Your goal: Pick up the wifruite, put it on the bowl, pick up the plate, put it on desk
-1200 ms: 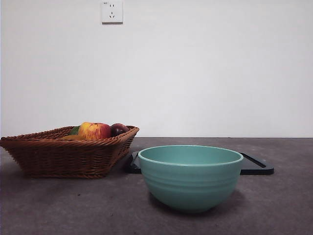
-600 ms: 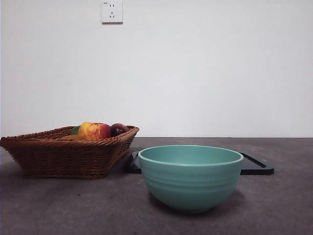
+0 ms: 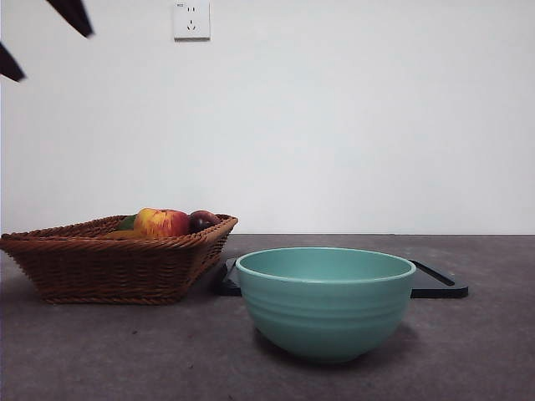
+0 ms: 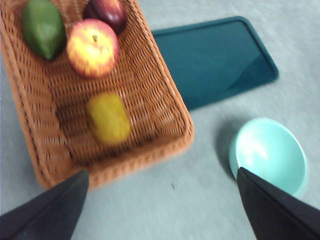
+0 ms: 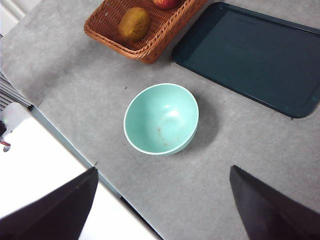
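The bowl [image 3: 325, 302] was smooth teal ceramic with a soft sheen and faint ridges; the basket [image 3: 109, 266] was rough brown woven wicker; the table [image 3: 125, 351] looked matt, mottled grey; the tray [image 5: 252, 55] was dark, smooth, slightly glossy; the wifruite [image 4: 108, 118] wore dull skin.

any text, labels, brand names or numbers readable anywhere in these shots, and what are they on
Wall socket: a tiny dark mark near its upper left corner, too small to read.
Bowl, basket, dark tray, fruit: no text, label or sticker shows in any view.
Nothing here can be read as words or numbers.
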Tool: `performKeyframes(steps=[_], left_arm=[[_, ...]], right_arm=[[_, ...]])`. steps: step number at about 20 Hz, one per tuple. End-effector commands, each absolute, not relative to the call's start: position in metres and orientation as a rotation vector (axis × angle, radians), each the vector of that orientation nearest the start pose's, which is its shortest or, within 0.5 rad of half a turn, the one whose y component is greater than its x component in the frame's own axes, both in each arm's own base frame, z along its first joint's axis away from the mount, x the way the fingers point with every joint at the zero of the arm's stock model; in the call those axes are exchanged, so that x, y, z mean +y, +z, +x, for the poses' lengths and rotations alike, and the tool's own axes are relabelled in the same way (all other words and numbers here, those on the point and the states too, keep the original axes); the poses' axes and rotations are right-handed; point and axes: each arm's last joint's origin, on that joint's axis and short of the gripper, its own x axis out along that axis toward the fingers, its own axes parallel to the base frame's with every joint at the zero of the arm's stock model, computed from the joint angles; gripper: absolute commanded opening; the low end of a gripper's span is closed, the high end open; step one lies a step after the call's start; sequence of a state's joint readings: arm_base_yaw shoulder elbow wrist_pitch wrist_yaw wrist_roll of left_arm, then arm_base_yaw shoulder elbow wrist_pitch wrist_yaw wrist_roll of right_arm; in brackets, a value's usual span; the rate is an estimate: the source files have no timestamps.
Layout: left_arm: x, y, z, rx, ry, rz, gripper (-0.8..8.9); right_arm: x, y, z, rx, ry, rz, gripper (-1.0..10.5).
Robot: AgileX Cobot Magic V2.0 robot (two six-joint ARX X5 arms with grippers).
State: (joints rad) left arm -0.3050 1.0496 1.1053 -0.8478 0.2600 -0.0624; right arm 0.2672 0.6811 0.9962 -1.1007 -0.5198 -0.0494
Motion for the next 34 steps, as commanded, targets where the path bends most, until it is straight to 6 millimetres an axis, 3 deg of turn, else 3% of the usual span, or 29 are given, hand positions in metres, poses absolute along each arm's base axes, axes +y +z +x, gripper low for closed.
performKeyframes(steps=[1,5,11,16,20,25,28,32,34], left_arm=[[-0.078,0.339,0.207,0.839,-0.483,-0.015,4.64],[-0.096,0.321,0.24,0.899,-0.405,0.054,4.64],[-0.117,0.272,0.284,0.997,-0.365,0.099,4.64],[-0.127,0.229,0.311,1.068,-0.323,0.135,4.64],[-0.131,0.206,0.322,1.097,-0.296,0.156,4.64],[-0.132,0.201,0.324,1.106,-0.296,0.158,3.94],[-0.132,0.201,0.323,1.119,-0.294,0.161,2.36],[-0.132,0.204,0.322,1.112,-0.297,0.159,2.36],[-0.131,0.216,0.318,1.077,-0.31,0.146,2.36]], right_arm=[[0.039,0.343,0.088,0.752,0.772,0.043,4.2],[0.039,0.343,0.088,0.752,0.772,0.043,4.2],[0.039,0.343,0.088,0.752,0.773,0.044,4.2],[0.039,0.343,0.088,0.753,0.772,0.044,4.2],[0.039,0.343,0.088,0.753,0.772,0.044,4.2],[0.039,0.343,0.088,0.745,0.773,0.042,4.2],[0.039,0.343,0.088,0.745,0.773,0.042,4.2],[0.039,0.343,0.088,0.745,0.773,0.042,4.2],[0.039,0.343,0.088,0.745,0.773,0.042,4.2]])
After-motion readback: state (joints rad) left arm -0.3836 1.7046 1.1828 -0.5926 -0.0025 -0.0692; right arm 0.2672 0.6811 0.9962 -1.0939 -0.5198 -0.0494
